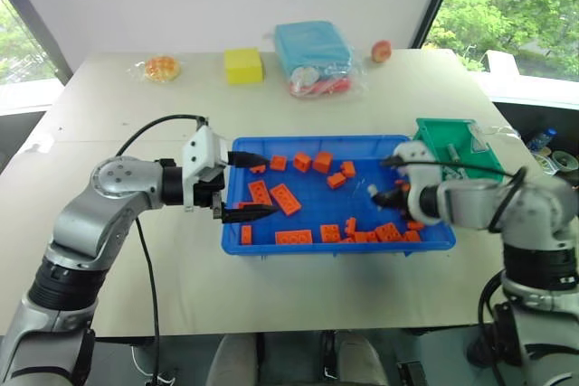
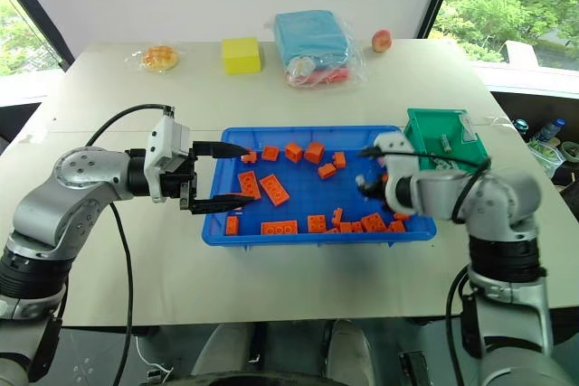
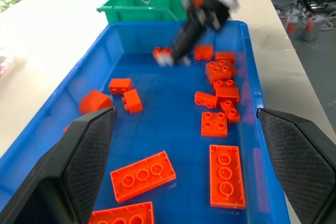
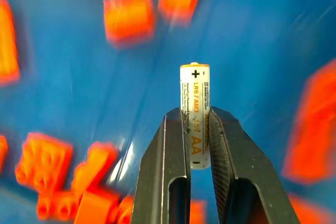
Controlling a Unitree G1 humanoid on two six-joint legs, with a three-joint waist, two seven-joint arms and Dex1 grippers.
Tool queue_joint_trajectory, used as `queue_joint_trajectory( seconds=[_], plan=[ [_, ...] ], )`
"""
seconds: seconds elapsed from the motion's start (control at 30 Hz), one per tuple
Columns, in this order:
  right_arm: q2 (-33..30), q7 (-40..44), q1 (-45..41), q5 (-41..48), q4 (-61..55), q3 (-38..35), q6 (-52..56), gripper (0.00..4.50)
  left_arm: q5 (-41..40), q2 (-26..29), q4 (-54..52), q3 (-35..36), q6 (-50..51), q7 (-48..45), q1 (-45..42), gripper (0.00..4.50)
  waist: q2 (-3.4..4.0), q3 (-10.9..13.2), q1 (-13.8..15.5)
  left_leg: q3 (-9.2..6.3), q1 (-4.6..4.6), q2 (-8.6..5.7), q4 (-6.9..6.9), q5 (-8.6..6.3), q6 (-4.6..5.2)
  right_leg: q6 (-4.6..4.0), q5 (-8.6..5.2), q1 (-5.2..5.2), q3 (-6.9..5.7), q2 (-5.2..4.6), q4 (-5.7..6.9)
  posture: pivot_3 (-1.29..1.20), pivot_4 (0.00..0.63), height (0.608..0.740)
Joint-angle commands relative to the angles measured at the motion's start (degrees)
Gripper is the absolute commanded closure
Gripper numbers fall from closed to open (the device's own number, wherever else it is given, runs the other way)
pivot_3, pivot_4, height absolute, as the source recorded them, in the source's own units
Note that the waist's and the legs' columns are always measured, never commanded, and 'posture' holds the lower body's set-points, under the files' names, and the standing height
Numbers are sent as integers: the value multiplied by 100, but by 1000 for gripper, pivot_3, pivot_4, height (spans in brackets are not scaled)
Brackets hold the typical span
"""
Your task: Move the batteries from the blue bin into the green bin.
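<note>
The blue bin sits mid-table with several orange bricks scattered in it. My right gripper is shut on one battery, a white AA cell that stands upright between the fingers. It hangs above the bin's right end, lifted off the floor. The green bin stands just beyond the blue bin's far right corner, and a small grey cylinder lies inside it. At the bin's left end, my left gripper is open, pointing across the bin with nothing between its fingers.
At the table's far side lie a yellow block, a light-blue wrapped package, a bun in plastic and a peach. Cables run along both arms. Bare tabletop lies in front of the blue bin.
</note>
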Motion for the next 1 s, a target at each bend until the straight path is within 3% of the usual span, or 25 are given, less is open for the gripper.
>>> queue_joint_trajectory(
  seconds=[0.03, 0.23, 0.3, 0.33, 0.5, 0.67, 0.9, 1.0],
  plan=[
    [-489, 309, -320, -487, 301, -500, -476, 4498, -43, 49, -7, 146, -119, -106, -17, 0, -7, -4, 16, 0, 0, 0, 0, 0, 0, 0, 0, 2, -1, 0, -3, 0, 150, 704],
    [-870, 685, 192, -1271, 640, -535, -1039, 4498, -117, 74, 141, 191, -60, -254, -107, 0, -19, -11, 3, 8, -1, 0, -8, -4, 6, 2, 2, 13, -3, -1, -40, 0, 150, 704],
    [-771, 827, 407, -1385, 701, -572, -1169, 3370, -200, 63, 177, 215, 29, -286, -177, 0, -14, -8, 3, 10, -1, 1, -7, -5, 7, 2, 2, 14, -2, -1, -40, 0, 150, 704],
    [-738, 867, 456, -1454, 718, -577, -1231, 3055, -222, 64, 192, 225, 49, -301, -195, 0, -10, -6, 2, 9, -1, 1, -7, -5, 8, 3, 3, 14, -2, -1, -39, 0, 150, 704],
    [-1261, 1706, 1020, -2570, 880, 20, -3085, 521, -331, 129, 134, 291, 183, -318, -217, 0, 1, -2, -2, 9, 1, 1, -6, -5, 8, 4, 3, 13, -2, 0, -38, 0, 150, 704],
    [-2180, 3829, 1933, -3225, 1303, -29, -5685, 521, -404, 335, 8, 513, 299, -265, -8, 0, 6, 1, 4, 12, 1, 0, -7, -6, 9, 6, 2, 16, -1, -1, -46, 0, 150, 704],
    [-2841, 6593, 2896, -2898, 1806, -1018, -7465, 521, -850, 891, -69, 1164, 737, -407, 274, 0, 11, 5, -2, 13, 12, 6, -5, -8, 6, 6, 2, 24, -2, 1, -46, 0, 150, 704],
    [-2946, 7515, 3225, -2672, 1989, -1271, -7557, 521, -966, 1141, -25, 1446, 836, -462, 415, 0, 12, 6, 0, 18, 15, 10, -6, -9, 5, 6, 1, 25, -3, 0, -48, 0, 150, 704]
  ],
)
